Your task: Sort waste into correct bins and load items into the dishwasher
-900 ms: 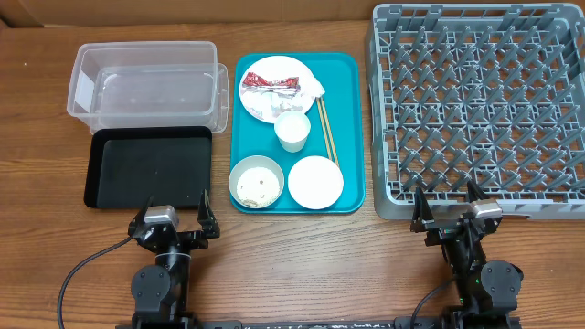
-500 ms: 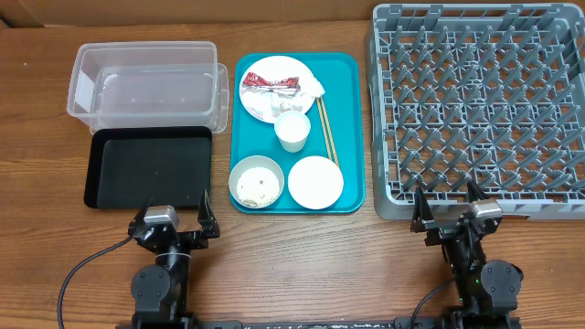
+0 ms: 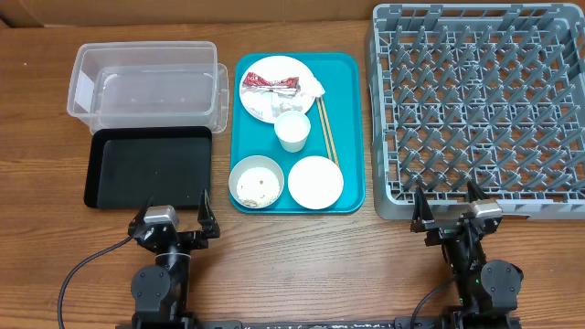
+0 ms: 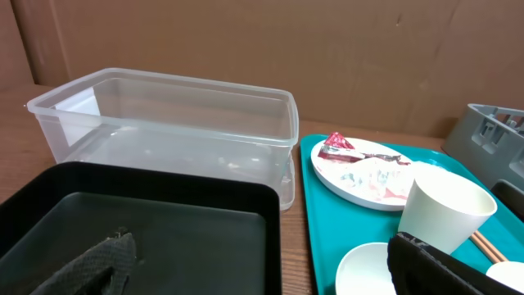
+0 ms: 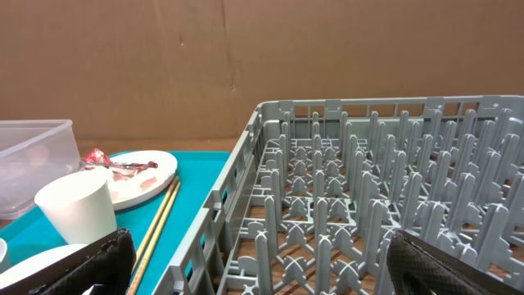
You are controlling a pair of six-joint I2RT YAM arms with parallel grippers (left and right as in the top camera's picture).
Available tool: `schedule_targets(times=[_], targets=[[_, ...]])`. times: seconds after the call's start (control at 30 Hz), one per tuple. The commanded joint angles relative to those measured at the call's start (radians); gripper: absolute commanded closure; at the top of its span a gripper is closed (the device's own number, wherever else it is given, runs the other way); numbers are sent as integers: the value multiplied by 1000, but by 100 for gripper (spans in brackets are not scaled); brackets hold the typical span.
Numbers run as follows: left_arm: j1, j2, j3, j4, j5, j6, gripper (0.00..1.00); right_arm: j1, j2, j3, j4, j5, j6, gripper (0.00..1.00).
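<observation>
On the teal tray (image 3: 345, 110) sit a pale plate (image 3: 260, 98) carrying a red-and-silver wrapper (image 3: 271, 84) and a crumpled napkin (image 3: 311, 89), a small white cup (image 3: 292, 132), a bowl with rice grains (image 3: 255, 183), a second white bowl (image 3: 315, 182) and wooden chopsticks (image 3: 327, 131). The clear tub (image 3: 146, 82) and black tray (image 3: 149, 167) lie to the left, the grey dish rack (image 3: 477, 110) to the right. My left gripper (image 3: 175, 217) stands open at the front edge before the black tray. My right gripper (image 3: 447, 208) is open before the rack. Both are empty.
A brown cardboard wall (image 4: 327, 49) closes off the back of the wooden table (image 3: 311, 265). Cables (image 3: 78, 274) run along the front edge beside the arm bases.
</observation>
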Motion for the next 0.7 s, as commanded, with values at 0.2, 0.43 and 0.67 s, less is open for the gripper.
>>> schedule_targets(times=[0.2, 0.43, 0.67], targets=[[8, -8, -3, 3, 6, 19, 0, -1, -12, -11, 6, -8, 3, 0], [8, -8, -3, 3, 6, 19, 0, -1, -12, -11, 8, -8, 3, 0], [8, -8, -3, 3, 5, 19, 0, -1, -12, -10, 14, -10, 3, 0]])
